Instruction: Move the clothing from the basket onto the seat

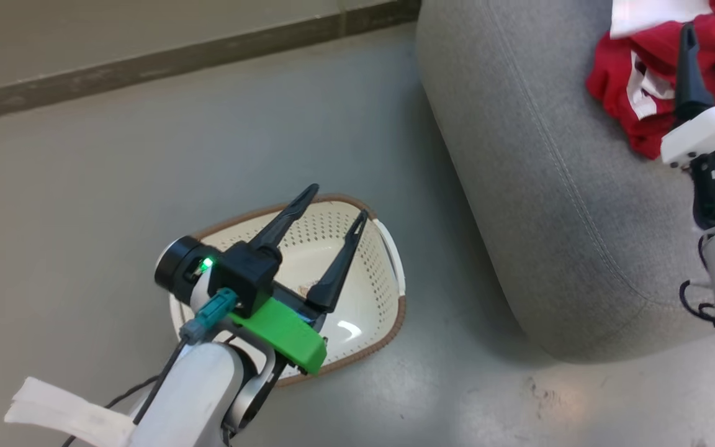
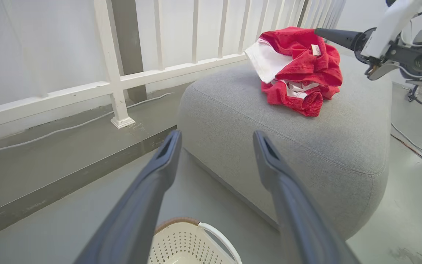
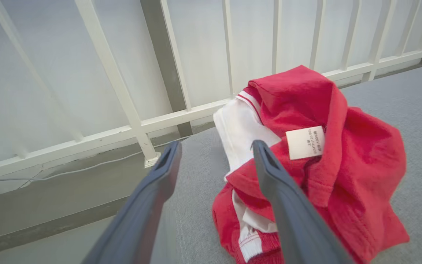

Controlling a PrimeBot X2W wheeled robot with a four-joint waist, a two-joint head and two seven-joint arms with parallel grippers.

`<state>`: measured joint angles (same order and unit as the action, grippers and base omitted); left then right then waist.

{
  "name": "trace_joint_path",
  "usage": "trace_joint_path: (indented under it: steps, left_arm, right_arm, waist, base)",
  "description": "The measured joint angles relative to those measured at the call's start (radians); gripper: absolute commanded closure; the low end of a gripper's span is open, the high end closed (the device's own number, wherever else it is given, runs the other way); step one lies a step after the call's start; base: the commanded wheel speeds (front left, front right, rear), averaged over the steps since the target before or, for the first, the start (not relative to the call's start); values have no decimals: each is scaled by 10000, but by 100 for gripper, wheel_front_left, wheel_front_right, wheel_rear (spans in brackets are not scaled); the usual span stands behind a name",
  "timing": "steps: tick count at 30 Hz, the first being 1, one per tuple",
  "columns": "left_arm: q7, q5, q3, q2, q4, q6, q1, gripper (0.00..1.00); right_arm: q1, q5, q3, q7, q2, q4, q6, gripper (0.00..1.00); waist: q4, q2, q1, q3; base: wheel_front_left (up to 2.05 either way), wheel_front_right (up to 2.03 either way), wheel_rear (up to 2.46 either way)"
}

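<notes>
I seem to be in an indoor test space dressed as a lounge. Around me are a bare grey painted floor (image 1: 146,155), a white railing (image 2: 115,73) backed by frosted panels (image 3: 203,55), loose cables (image 2: 416,148), and a grey upholstered seat (image 2: 306,154).

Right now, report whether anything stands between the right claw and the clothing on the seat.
Nothing visible does. The right claw, open, hangs close over the clothing, which lies heaped on the seat; no other thing lies between them. What shows of the basket inside holds no garment.
</notes>
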<state>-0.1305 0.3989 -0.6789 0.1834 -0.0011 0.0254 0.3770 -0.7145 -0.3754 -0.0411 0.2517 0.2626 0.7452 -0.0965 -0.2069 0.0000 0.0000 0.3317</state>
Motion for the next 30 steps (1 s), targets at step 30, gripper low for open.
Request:
trace_joint_path:
  steps: [30]
  left_arm:
    - [-746,750,1994,228,844,-1229,-2142,0]
  right_arm:
    - [3680,911,-1578,0,-1467,-2761,-92,0]
  waist:
    - [1429,0,-1,-2315]
  base:
    - [0,0,0]
